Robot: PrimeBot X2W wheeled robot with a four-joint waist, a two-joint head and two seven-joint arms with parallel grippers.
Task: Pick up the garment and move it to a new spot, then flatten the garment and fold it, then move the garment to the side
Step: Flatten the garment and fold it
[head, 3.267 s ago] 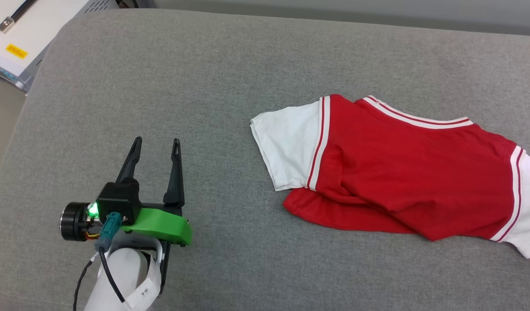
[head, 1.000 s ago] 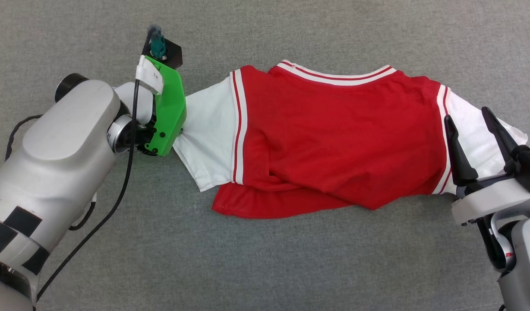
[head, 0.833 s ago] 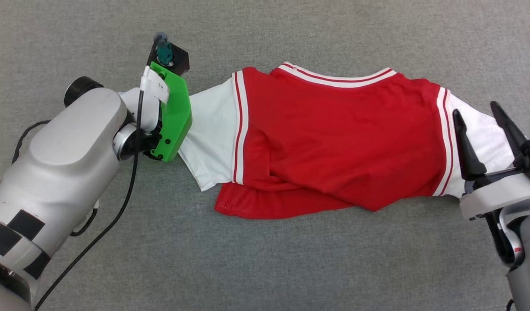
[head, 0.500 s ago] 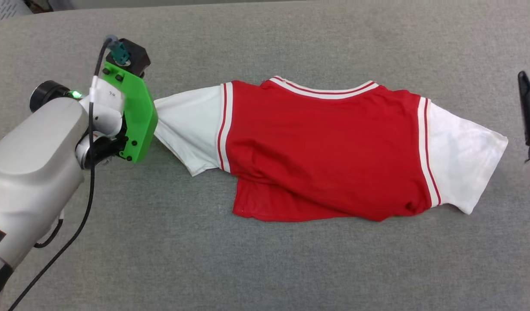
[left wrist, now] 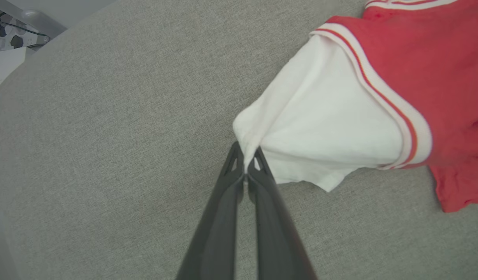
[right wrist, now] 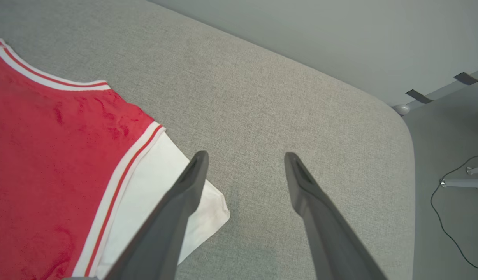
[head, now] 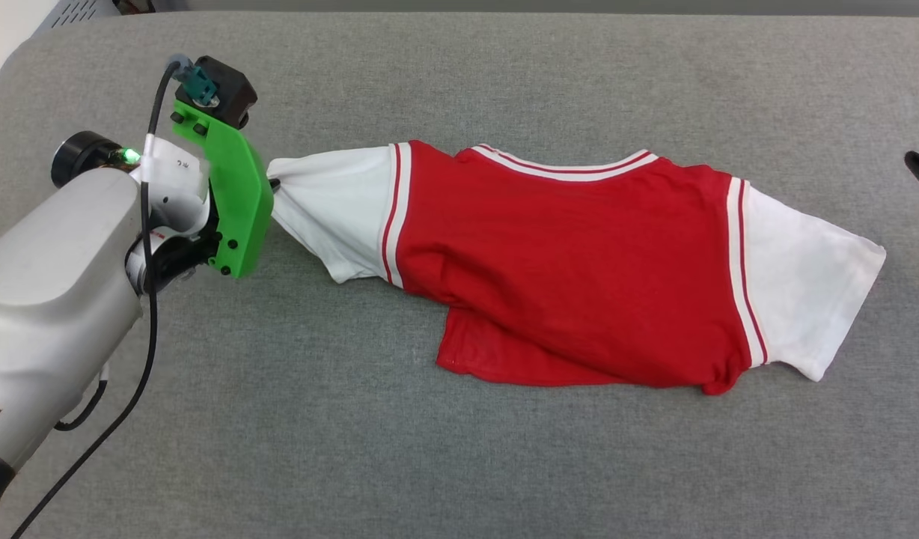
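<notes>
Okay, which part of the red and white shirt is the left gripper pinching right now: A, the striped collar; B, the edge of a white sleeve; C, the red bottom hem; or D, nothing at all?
B: in the left wrist view the left gripper is shut on the bunched edge of the white sleeve of the garment, away from collar and hem.
</notes>
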